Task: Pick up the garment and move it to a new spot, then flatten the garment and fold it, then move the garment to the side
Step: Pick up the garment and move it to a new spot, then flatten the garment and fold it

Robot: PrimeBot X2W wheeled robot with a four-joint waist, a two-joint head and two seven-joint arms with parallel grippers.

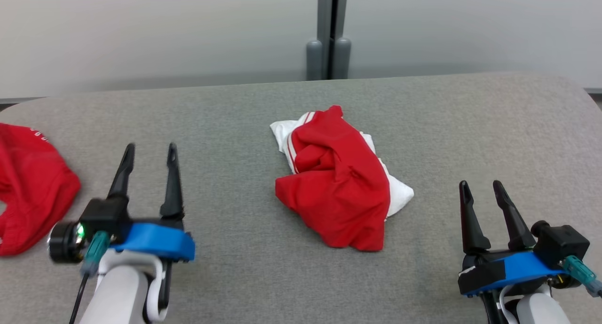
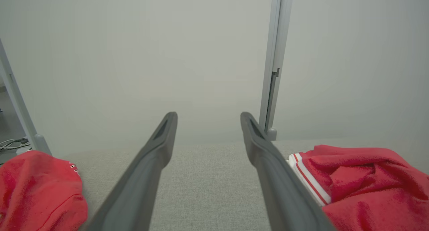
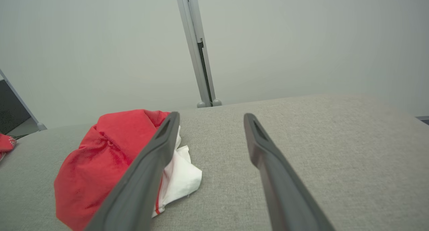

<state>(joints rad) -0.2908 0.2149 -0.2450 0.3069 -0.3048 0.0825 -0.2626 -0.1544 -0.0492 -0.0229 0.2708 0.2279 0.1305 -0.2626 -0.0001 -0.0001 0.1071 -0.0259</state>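
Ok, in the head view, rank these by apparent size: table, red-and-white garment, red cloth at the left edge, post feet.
1. grey table
2. red-and-white garment
3. red cloth, though the frame cuts it off, so its rank against the garment is unsure
4. post feet, smallest, also farthest away

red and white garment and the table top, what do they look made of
The red and white garment looks like soft matte cloth, probably a cotton-like knit: it bunches in rounded folds. The table top seems covered in grey matte textile with a fine woven grain.
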